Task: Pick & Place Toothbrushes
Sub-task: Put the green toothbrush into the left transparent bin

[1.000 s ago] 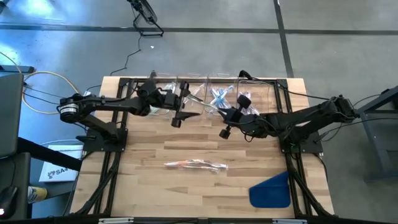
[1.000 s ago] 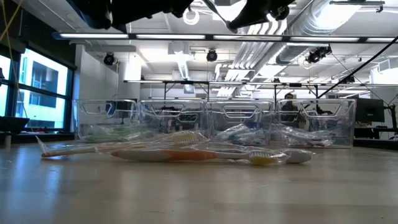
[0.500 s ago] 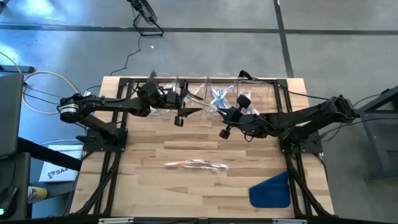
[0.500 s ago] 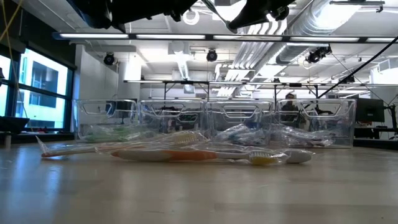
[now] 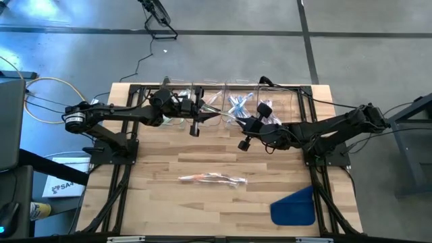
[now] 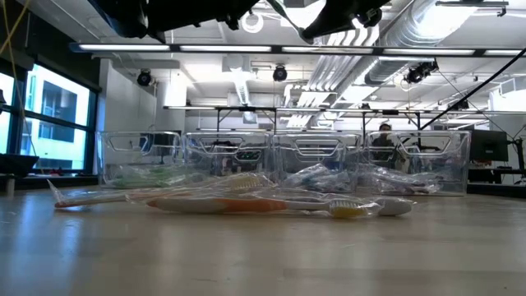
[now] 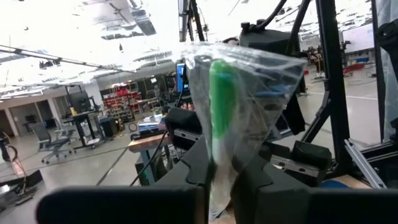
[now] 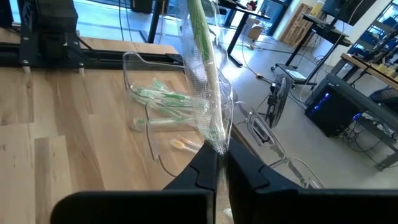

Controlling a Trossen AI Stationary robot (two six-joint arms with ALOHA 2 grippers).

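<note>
A green toothbrush (image 5: 219, 116) in a clear wrapper hangs in the air between my two grippers, just in front of the clear bins (image 5: 233, 94) at the table's far edge. My left gripper (image 5: 200, 117) (image 7: 227, 180) is shut on one end of it. My right gripper (image 5: 237, 121) (image 8: 221, 163) is shut on the other end. Two or three more wrapped toothbrushes (image 5: 212, 179) (image 6: 246, 201) lie flat on the wooden table, near its middle. My left gripper pinches the wrapped toothbrush between its two fingers (image 7: 194, 167), on the clear wrapper (image 7: 217, 163) around the green handle. It comes roughly level from the table's left, and the brush runs on away from the fingers, clear of the table. My right gripper pinches the other end of the clear wrapper (image 8: 216, 142) between its two fingers (image 8: 204, 168), coming from the table's right. The green handle (image 8: 199, 37) runs away from the fingers toward the left gripper, lifted clear of table and bins.
The row of clear bins (image 6: 283, 160) along the far edge holds sorted toothbrushes, one bin with green ones (image 8: 163, 99). A blue flat piece (image 5: 293, 206) lies at the near right corner. Bare wood (image 5: 162, 202) lies around the loose toothbrushes.
My left gripper, wide open a second ago around the wrapped toothbrush, has shut on it without shifting place. My right gripper has kept its hold, and the toothbrush has stayed where it was.
</note>
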